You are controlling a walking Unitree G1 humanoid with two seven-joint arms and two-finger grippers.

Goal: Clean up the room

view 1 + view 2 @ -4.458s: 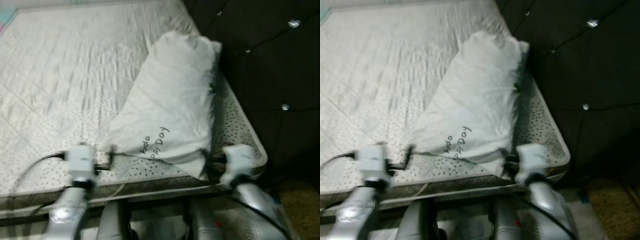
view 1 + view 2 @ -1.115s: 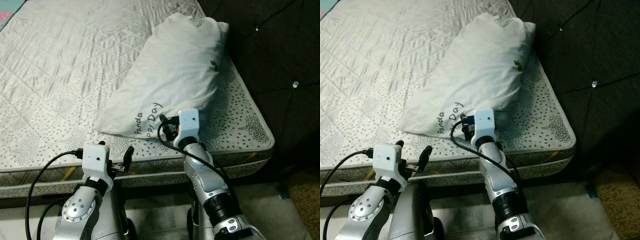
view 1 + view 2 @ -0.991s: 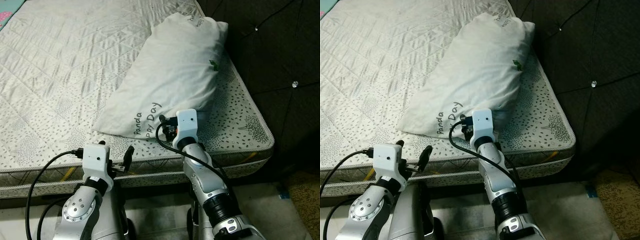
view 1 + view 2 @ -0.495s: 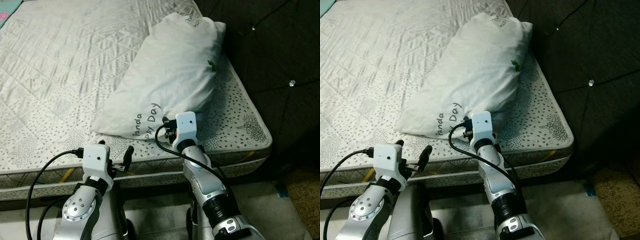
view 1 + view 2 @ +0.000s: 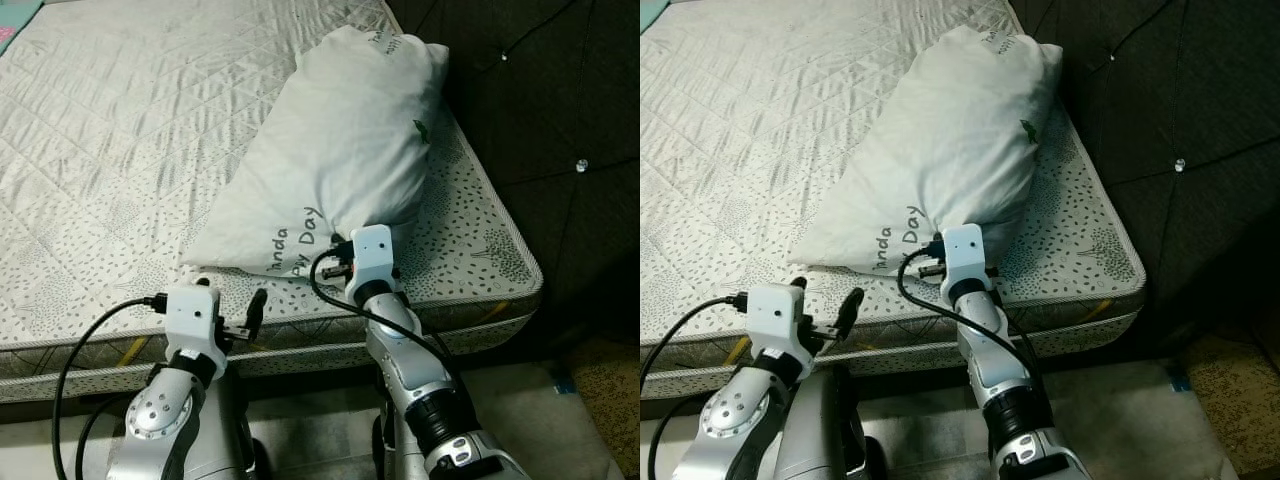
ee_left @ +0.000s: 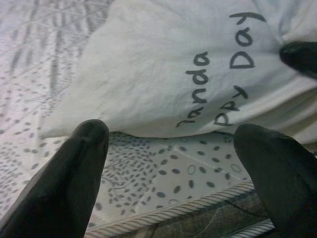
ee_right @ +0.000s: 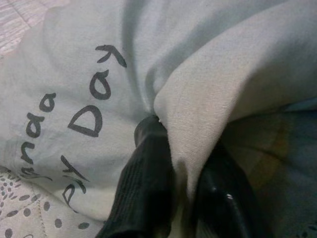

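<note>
White cloth: one pillow (image 5: 340,150) in a white case, lying aslant on the mattress (image 5: 120,130) near its right edge, one end up toward the dark headboard (image 5: 540,110), the other end close to the mattress's near edge.
Lettering: black words "Panda" and "Day" printed on the pillow's near end; a small green mark (image 5: 421,127) sits on its right side.
Right claw (image 7: 181,163): fingers together, pinching a fold of the pillowcase at the pillow's near corner; in the right wrist view the cloth is bunched between the two black fingers (image 7: 148,173).
Right arm: reaches up over the mattress's near edge, its white wrist block (image 5: 371,252) touching the pillow's near end.
Left claw (image 6: 171,168): fingers well apart, holding nothing, hovering at the mattress's near edge just short of the pillow's near left corner.
Left claw fingers (image 6: 79,163): in the left wrist view they frame the pillow's printed end and the piped border of the mattress.
Mattress: one, bare, quilted in diamonds, with a speckled leaf print along its near edge and near right corner.
Headboard: one, dark, tufted with shiny studs (image 5: 581,166), standing along the mattress's right edge.
Count: one pillow, one mattress, two claws.
</note>
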